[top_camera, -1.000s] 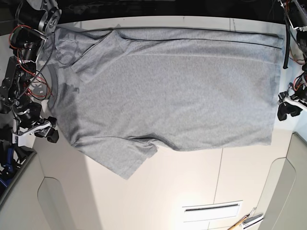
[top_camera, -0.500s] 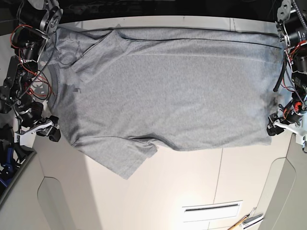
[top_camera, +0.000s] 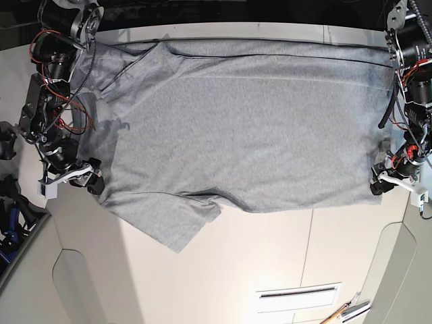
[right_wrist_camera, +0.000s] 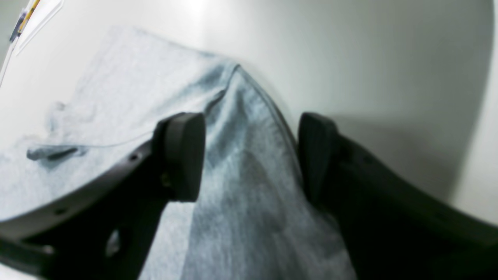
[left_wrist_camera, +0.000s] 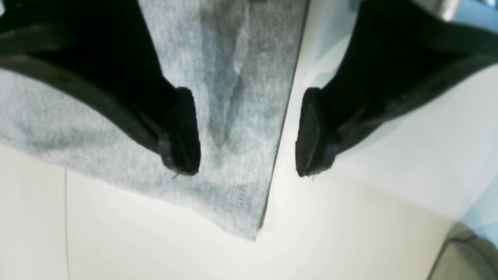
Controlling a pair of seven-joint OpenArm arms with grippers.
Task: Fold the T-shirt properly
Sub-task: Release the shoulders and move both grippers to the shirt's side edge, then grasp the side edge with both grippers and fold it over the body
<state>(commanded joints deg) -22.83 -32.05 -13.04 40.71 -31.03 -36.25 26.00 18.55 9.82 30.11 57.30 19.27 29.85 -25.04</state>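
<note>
The heather-grey T-shirt (top_camera: 243, 128) lies spread flat, plain side up, on the white table (top_camera: 270, 256), neck to the left and hem to the right. My left gripper (top_camera: 383, 182) is open at the shirt's near hem corner. In the left wrist view the left gripper (left_wrist_camera: 247, 134) straddles the hem edge of the T-shirt (left_wrist_camera: 233, 186), one finger over cloth, the other over bare table. My right gripper (top_camera: 92, 183) is open at the near shoulder. In the right wrist view the right gripper (right_wrist_camera: 249, 155) straddles a raised fold of the T-shirt (right_wrist_camera: 241, 182).
A near sleeve (top_camera: 172, 226) sticks out toward the table's front. A slot (top_camera: 297, 293) and a yellow-handled tool (top_camera: 344, 312) lie at the front right. Grey curved panels flank the table at both front corners. Arm cables hang at the far left and right edges.
My right gripper has moved rightward onto the shirt's shoulder edge. My left gripper has moved inward and down to the near hem corner. The shirt lies as before.
</note>
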